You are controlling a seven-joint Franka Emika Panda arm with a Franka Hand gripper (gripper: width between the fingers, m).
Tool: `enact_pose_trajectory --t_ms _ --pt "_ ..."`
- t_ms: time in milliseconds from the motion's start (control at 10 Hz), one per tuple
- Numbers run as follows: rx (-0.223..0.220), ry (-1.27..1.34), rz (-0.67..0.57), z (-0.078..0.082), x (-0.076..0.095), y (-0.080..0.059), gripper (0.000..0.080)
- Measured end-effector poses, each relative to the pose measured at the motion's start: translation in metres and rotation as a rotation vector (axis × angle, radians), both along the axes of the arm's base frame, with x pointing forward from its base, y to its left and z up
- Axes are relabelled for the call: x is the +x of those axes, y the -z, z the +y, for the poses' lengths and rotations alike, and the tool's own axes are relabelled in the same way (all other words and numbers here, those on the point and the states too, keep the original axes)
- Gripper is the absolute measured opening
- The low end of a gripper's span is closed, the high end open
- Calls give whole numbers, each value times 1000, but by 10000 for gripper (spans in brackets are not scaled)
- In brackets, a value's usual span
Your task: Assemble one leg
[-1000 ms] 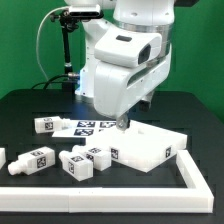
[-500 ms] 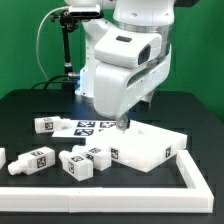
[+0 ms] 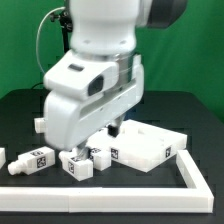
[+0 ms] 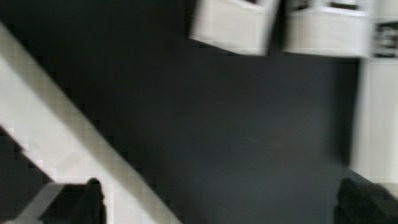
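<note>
Hanging low: the white robot arm [image 3: 90, 90] fills the middle of the exterior view and bends down over the black counter [image 3: 195, 115].
End effector: the end effector [image 4: 217, 205] shows best in the wrist view. Its two dark fingers [image 4: 71, 205] are far apart. Only bare black counter and part of a white strip lie between them. It holds nothing.
Legs by the arm: the near leg [image 3: 78, 166] sits in the lower middle of the exterior view, right under the low end of the arm. The next leg [image 3: 101, 155] is just beside it, on the side toward the panel.
Other legs: the lone leg [image 3: 40, 160] lies by itself in the lower left, tag facing out. The edge leg [image 3: 3, 158] is cut off by the left edge of the frame. The hidden leg [image 3: 39, 125] peeks out from behind the arm at the middle left.
Panel: the big flat white panel [image 3: 150, 145] lies on the counter in the lower right.
Rail: a white rail [image 3: 120, 190] runs along the bottom of the frame and turns a corner at the lower right.
Wrist view: one blurry leg [image 4: 237, 25] and another blurry leg [image 4: 331, 30] sit side by side, well apart from the fingers. A white strip [image 4: 54, 130] slants across the counter; it is too blurry to tell what it is.
</note>
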State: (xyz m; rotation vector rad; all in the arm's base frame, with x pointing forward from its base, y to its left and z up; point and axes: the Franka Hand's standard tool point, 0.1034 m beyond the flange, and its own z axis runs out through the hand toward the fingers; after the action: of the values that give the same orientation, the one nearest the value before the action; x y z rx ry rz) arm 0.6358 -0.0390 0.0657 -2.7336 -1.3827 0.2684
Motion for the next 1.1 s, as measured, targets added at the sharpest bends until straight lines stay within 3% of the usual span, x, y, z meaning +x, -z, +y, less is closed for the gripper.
enact_pose_trajectory --t_ms 200,500,600,800,900,1100 --pt "2 -4 -5 8 0 -5 649" --pt "9 42 -3 3 -4 1 649" --pt "12 137 11 -12 -17 13 649" --pt "11 204 28 -18 -35 38 649" --pt "16 213 34 -18 -36 45 649" --pt "17 211 38 -14 -35 47 649"
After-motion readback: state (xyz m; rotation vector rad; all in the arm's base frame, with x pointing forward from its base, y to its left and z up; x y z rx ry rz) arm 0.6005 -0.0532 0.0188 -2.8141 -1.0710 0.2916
